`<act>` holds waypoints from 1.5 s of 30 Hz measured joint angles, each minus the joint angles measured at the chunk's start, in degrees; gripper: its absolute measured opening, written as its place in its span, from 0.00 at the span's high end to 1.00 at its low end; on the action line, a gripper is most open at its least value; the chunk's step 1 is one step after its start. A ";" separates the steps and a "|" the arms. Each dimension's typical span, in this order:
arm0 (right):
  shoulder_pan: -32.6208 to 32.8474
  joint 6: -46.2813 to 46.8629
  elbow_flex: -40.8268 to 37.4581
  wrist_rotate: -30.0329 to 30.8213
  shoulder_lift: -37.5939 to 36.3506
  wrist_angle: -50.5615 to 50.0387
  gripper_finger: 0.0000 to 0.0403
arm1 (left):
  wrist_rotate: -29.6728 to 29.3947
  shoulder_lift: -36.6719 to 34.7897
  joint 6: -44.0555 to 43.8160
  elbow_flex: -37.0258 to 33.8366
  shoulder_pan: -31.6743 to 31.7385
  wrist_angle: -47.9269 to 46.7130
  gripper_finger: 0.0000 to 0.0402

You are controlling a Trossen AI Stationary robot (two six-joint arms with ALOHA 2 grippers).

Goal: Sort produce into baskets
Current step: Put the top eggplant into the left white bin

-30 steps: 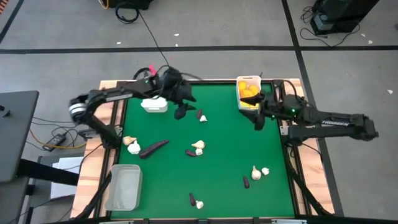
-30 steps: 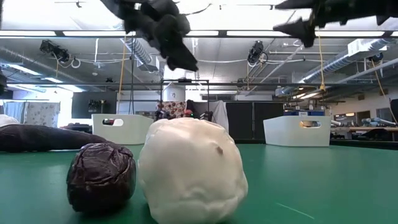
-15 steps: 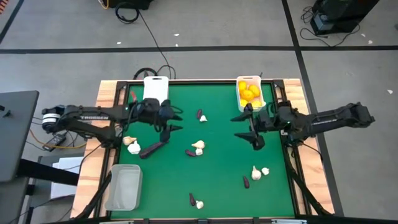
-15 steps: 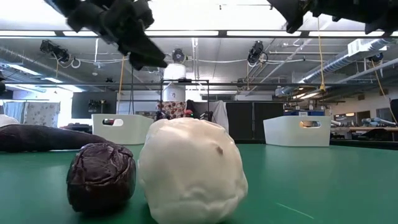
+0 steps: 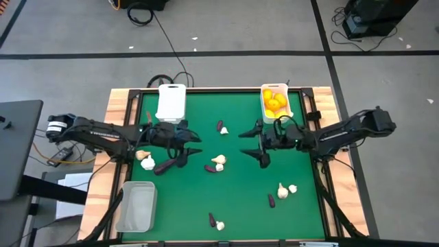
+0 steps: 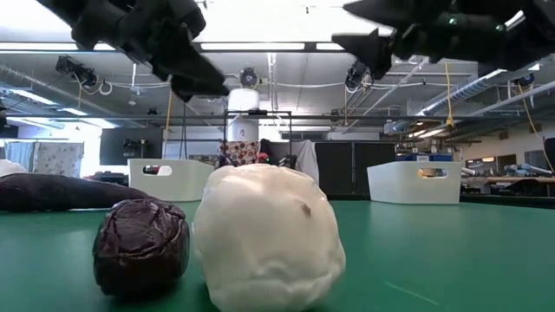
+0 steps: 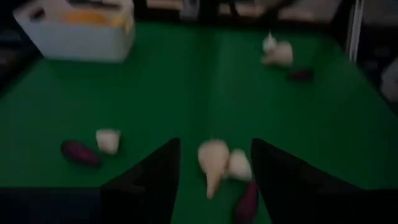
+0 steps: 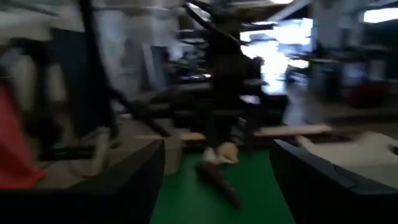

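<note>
Garlic bulbs and dark eggplants lie scattered on the green table, among them a garlic bulb (image 5: 218, 160) beside a small eggplant (image 5: 210, 168) at the middle, and a long eggplant (image 5: 169, 163). At the far edge stand a white basket (image 5: 171, 103) and a white basket holding citrus fruits (image 5: 276, 103). A clear basket (image 5: 136, 206) sits at the near left. My left gripper (image 5: 193, 143) hangs open above the table, left of the middle garlic (image 7: 217, 160). My right gripper (image 5: 254, 145) hangs open to its right, fingers pointing toward the left arm.
More garlic and eggplants lie at the left (image 5: 145, 159), far middle (image 5: 221, 127), right (image 5: 287, 189) and near edge (image 5: 216, 223); the low view shows that near pair close up (image 6: 264, 234). Wooden borders frame the table's sides.
My left gripper has drawn back from the far white basket toward the table's near edge and sunk lower. My right gripper has left the citrus basket's side, gone toward the table's middle and tipped up to about level. Both have stayed open with nothing between the fingers.
</note>
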 joint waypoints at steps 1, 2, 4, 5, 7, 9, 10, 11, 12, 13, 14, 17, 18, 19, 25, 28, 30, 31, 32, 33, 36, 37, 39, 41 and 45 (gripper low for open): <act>-0.24 0.95 -0.01 2.47 0.49 0.21 0.27 | -0.79 0.57 -0.43 -0.53 0.00 2.64 0.50; -0.43 2.07 -0.01 4.96 0.81 0.33 0.27 | -1.30 1.25 -1.24 -0.98 0.00 5.49 0.50; -0.73 3.97 -0.01 8.97 1.67 0.31 0.30 | -1.36 3.11 -1.68 -1.80 0.00 11.64 0.50; -0.76 4.22 -0.01 10.02 2.20 0.16 0.32 | -1.17 3.98 -1.71 -2.11 0.00 13.60 0.50; -0.76 4.44 -0.01 10.74 3.09 -0.79 0.35 | -0.68 5.83 -1.76 -2.47 0.00 16.60 0.50; -1.16 5.85 0.03 10.92 4.16 -2.85 0.39 | -0.51 7.68 -1.75 -2.70 0.00 17.77 0.50; -1.51 7.01 0.01 11.25 4.74 -4.77 0.40 | -0.52 8.73 -1.74 -2.72 0.00 17.88 0.50; -1.75 8.23 0.01 11.93 5.46 -6.03 0.42 | -0.52 9.85 -1.76 -2.72 0.00 17.93 0.50; -2.01 9.25 0.01 12.43 6.16 -7.18 0.43 | -0.52 10.92 -1.76 -2.74 0.00 17.94 0.50; -2.15 10.39 -0.01 12.82 6.89 -7.78 0.44 | -0.51 12.04 -1.76 -2.76 0.00 18.25 0.50; -2.31 11.47 -0.01 12.94 7.58 -8.19 0.45 | -0.52 13.22 -1.72 -2.76 0.01 18.91 0.50; -2.92 13.77 -0.01 12.99 9.35 -9.72 0.46 | -1.66 17.19 -1.64 -2.76 0.11 22.77 0.50; -3.06 14.43 -0.01 13.34 9.78 -10.10 0.46 | -2.12 18.52 -2.30 -2.76 0.11 24.87 0.50; -3.20 14.70 -0.01 13.60 10.06 -10.32 0.46 | -2.46 19.79 -3.09 -2.76 0.11 27.19 0.50; -7.40 17.28 2.67 12.82 10.10 -19.66 0.46 | -2.32 25.44 -6.85 -2.72 -0.41 37.68 0.50; -10.92 16.98 7.72 10.49 9.97 -31.54 0.46 | -2.21 26.36 -7.31 -2.72 -0.68 37.56 0.50; -12.78 15.41 11.40 10.28 10.30 -39.07 0.46 | -2.23 26.48 -7.32 -2.72 -0.66 37.08 0.50; -13.66 14.34 13.24 10.25 10.59 -41.71 0.46 | -2.28 26.48 -7.33 -2.72 -0.66 36.82 0.50; -14.57 13.11 15.07 10.21 11.01 -44.15 0.46 | -2.64 26.48 -7.33 -2.72 -0.63 36.75 0.50; -15.38 11.94 17.04 10.14 11.59 -46.35 0.46 | -3.07 26.48 -7.34 -2.72 -0.63 36.70 0.50; -17.77 8.48 22.67 7.96 14.65 -51.35 0.46 | -5.66 25.77 -7.33 -2.72 -0.59 34.62 0.50; -18.54 7.54 24.58 6.85 16.06 -53.02 0.46 | -6.96 25.29 -7.33 -2.72 -0.59 33.50 0.50; -19.86 6.21 28.28 4.62 19.25 -55.69 0.46 | -9.42 24.20 -7.35 -2.74 -0.59 30.54 0.50; -21.04 4.67 31.75 2.45 22.48 -58.04 0.46 | -11.31 22.96 -7.35 -2.72 -0.57 27.39 0.50; -22.27 -4.03 38.71 -1.48 28.69 -64.22 0.46 | -12.79 20.61 -7.59 -2.72 -0.57 21.77 0.50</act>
